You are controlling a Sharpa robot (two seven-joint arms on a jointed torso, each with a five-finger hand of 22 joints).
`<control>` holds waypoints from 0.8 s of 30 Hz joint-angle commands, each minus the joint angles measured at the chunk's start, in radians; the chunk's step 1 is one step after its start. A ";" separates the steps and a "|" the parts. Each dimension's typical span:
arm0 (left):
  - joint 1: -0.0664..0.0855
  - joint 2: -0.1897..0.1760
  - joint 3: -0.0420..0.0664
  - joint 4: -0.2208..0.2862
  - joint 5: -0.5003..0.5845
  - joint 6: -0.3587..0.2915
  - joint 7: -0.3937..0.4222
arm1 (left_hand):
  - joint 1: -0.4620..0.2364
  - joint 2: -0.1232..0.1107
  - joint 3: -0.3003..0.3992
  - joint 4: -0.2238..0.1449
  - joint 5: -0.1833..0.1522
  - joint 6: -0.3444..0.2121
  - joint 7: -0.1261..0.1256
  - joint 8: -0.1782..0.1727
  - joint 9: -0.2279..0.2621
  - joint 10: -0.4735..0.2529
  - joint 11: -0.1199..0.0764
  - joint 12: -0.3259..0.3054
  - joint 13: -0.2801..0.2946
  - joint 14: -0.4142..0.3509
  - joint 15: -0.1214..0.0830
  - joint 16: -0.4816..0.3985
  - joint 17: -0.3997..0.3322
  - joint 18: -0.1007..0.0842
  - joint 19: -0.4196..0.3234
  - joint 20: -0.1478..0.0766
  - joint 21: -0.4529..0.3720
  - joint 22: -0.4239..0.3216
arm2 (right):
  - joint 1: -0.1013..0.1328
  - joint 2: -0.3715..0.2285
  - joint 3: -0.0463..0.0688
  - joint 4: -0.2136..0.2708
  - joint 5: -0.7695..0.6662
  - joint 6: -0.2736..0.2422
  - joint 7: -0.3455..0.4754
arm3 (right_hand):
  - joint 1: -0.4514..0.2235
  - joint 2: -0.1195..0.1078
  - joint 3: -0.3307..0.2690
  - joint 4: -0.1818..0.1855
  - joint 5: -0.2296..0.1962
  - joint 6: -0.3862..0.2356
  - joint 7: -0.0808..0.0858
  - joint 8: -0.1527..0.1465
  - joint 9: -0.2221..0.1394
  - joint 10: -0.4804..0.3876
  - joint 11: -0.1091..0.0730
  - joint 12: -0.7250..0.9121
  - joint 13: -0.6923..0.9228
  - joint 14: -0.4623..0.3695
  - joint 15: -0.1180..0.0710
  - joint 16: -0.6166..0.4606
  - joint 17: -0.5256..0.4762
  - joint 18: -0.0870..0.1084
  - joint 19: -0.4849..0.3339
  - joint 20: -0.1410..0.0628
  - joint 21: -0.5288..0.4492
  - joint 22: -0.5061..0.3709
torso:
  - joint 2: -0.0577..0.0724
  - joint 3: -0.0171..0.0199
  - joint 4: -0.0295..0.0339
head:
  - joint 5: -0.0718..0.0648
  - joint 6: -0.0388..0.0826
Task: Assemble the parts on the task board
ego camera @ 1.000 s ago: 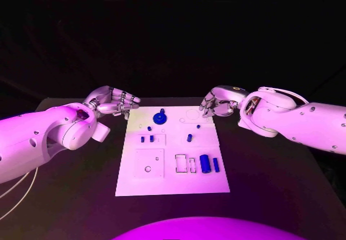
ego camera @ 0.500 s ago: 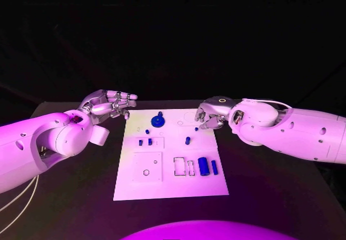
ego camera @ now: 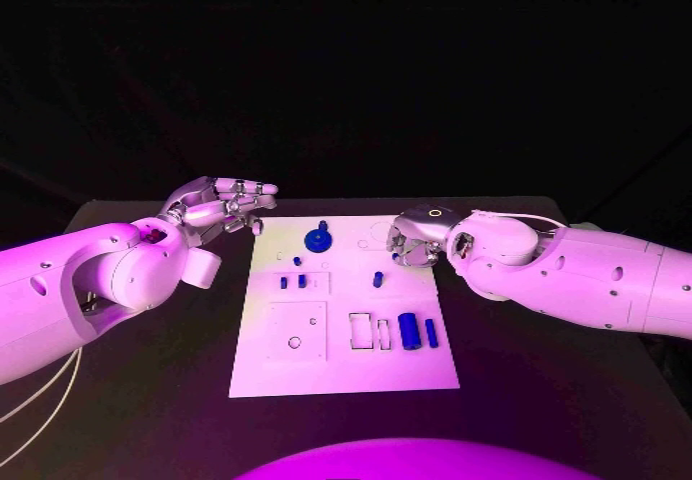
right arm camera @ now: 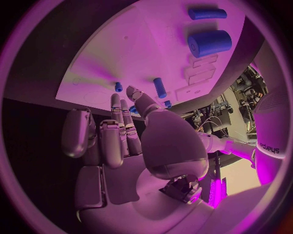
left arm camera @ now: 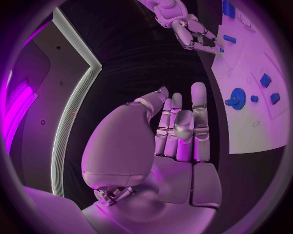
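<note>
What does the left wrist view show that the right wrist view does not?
Left wrist view alone: the left hand, open with straight fingers off the board's edge, and the blue gear standing on the task board. Right wrist view alone: the thick blue cylinder and the thin blue rod lying by the board's near rim. Both share the white task board, small blue pegs on it, and the right hand, empty and hovering over the board.
</note>
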State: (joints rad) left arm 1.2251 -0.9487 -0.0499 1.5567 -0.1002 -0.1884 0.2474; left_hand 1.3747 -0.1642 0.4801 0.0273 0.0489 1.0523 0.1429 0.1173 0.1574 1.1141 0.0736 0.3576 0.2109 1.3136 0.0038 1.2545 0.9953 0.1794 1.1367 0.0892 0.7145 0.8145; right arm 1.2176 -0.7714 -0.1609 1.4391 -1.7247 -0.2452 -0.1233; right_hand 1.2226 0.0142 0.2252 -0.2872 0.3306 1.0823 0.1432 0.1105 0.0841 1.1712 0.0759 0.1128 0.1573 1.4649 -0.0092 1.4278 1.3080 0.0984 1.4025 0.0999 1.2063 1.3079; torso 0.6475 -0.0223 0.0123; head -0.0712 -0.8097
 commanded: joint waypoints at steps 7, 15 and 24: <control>0.000 -0.003 0.000 0.006 0.017 0.025 0.010 | -0.002 0.007 -0.010 0.001 -0.001 -0.010 0.006 -0.007 -0.003 -0.014 0.004 0.009 0.002 -0.007 0.001 -0.005 -0.002 0.004 0.007 0.002 -0.007 -0.004 | -0.008 0.018 0.000 -0.026 -0.018 -0.012 -0.005 | -0.006 -0.011 0.058 0.002 -0.018 0.016 0.000 -0.010 0.004 0.002 0.004 -0.008 -0.004 0.062 0.007 0.008 0.037 -0.019 0.002 0.000 0.009 0.029 | -0.001 -0.0003 -0.0011 | 0.005 -0.008; 0.000 -0.003 0.000 0.008 0.018 0.027 0.003 | 0.000 0.008 -0.012 0.001 -0.001 -0.015 0.009 -0.011 -0.004 -0.020 0.005 0.012 0.004 -0.008 0.002 -0.005 -0.002 0.004 0.009 0.003 -0.011 -0.007 | -0.010 0.031 0.000 -0.047 -0.019 -0.011 -0.005 | -0.009 -0.014 0.082 0.004 -0.022 0.020 0.001 -0.011 0.006 0.003 0.004 -0.009 -0.005 0.063 0.007 0.011 0.040 -0.019 0.002 0.001 0.011 0.033 | -0.001 -0.0003 -0.0009 | 0.006 -0.012; 0.000 -0.004 0.000 0.008 0.018 0.029 -0.005 | 0.000 0.008 -0.015 0.001 -0.001 -0.019 0.011 -0.013 -0.006 -0.026 0.007 0.014 0.005 -0.009 0.003 -0.005 -0.004 0.004 0.011 0.004 -0.014 -0.009 | -0.011 0.041 0.001 -0.067 -0.024 -0.005 -0.005 | -0.015 -0.021 0.097 0.004 -0.026 0.019 0.003 -0.015 0.006 0.002 0.005 -0.011 -0.007 0.063 0.008 0.011 0.039 -0.018 0.000 0.001 0.009 0.033 | -0.001 -0.0001 -0.0003 | 0.006 -0.016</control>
State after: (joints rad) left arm 1.2250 -0.9527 -0.0500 1.5618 -0.0875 -0.1806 0.2428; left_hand 1.3748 -0.1642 0.4692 0.0271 0.0489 1.0413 0.1535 0.1093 0.1531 1.0944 0.0790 0.3681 0.2142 1.3103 0.0072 1.2546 0.9924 0.1793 1.1403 0.0929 0.7064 0.8068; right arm 1.2080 -0.7332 -0.1607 1.3744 -1.7327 -0.2495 -0.1231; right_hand 1.2082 -0.0002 0.3164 -0.2840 0.3114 1.0954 0.1444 0.1000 0.0895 1.1712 0.0759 0.1080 0.1516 1.4648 -0.0092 1.4355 1.3077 0.0987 1.4024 0.1000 1.2147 1.3077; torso 0.6460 -0.0226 0.0117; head -0.0652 -0.8243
